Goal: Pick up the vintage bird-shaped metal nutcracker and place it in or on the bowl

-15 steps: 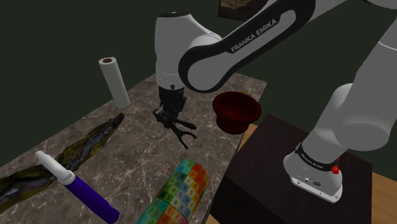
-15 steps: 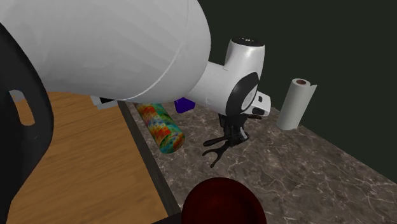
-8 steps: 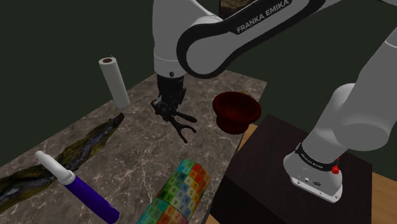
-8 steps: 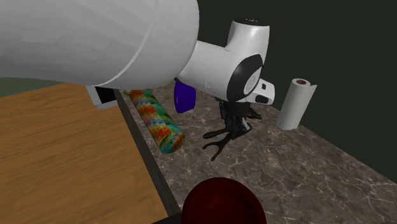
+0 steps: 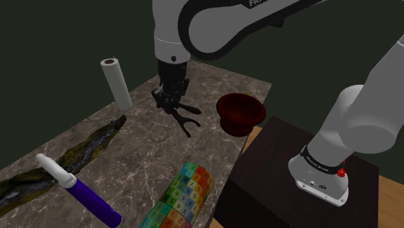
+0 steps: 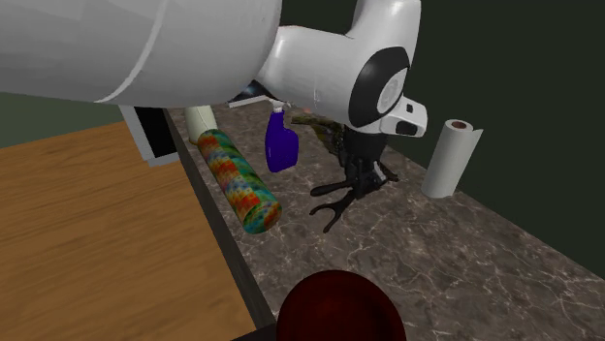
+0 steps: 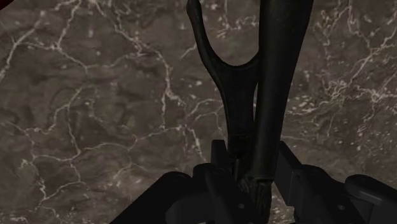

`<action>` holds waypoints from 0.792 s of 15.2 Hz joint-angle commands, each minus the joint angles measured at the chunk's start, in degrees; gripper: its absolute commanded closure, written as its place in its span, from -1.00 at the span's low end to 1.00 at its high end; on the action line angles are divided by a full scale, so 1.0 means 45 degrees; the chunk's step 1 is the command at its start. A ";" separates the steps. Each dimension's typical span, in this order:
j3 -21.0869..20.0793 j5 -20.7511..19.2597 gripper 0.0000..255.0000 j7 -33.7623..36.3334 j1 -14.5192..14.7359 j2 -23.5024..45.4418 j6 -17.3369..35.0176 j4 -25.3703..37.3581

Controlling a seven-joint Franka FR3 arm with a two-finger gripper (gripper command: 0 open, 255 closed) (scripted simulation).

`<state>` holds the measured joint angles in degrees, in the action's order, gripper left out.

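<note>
A dark, forked nutcracker (image 5: 184, 119) hangs tilted above the marble tabletop (image 5: 139, 133), with my black gripper (image 5: 170, 101) shut on its upper end. In the second exterior view the nutcracker (image 6: 338, 201) dangles below the gripper (image 6: 365, 175), its prongs just over the surface. The wrist view has the two fingers clasping the nutcracker's (image 7: 267, 95) long dark handles, and the gripper (image 7: 249, 172) looks down on marble. A dark red bowl (image 5: 241, 112) stands to the shoulder view's right of the gripper, near the table edge. In the second exterior view the bowl (image 6: 338, 308) is nearest the camera.
A white paper roll (image 5: 116, 82) stands upright at the shoulder view's left. A dark gnarled branch-like piece (image 5: 78, 155), a purple bottle (image 5: 81, 192) and a multicoloured cylinder (image 5: 182, 197) lie on the nearer part of the table. The dark stand (image 5: 291, 175) is at lower right.
The arm has risen and drawn slightly toward the shoulder view's left, lifting the nutcracker higher off the marble. The grip has stayed the same.
</note>
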<state>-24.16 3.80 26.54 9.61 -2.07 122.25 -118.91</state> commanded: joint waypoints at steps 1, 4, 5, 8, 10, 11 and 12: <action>0.0005 0.0030 1.00 -0.0002 -0.0001 -0.0093 -0.0355 0.0266; 0.0025 0.0079 1.00 -0.0025 -0.0012 -0.0236 -0.0860 0.0638; 0.0032 0.0093 1.00 -0.0030 -0.0016 -0.0278 -0.1029 0.0768; 0.0052 0.0125 1.00 -0.0040 -0.0027 -0.0386 -0.1535 0.1174; 0.0065 0.0139 1.00 -0.0042 -0.0034 -0.0443 -0.1872 0.1458; 0.0071 0.0145 1.00 -0.0041 -0.0038 -0.0467 -0.2041 0.1605; 0.0076 0.0149 1.00 -0.0040 -0.0041 -0.0488 -0.2211 0.1754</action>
<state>-23.84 4.41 26.36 9.44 -4.07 113.22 -111.75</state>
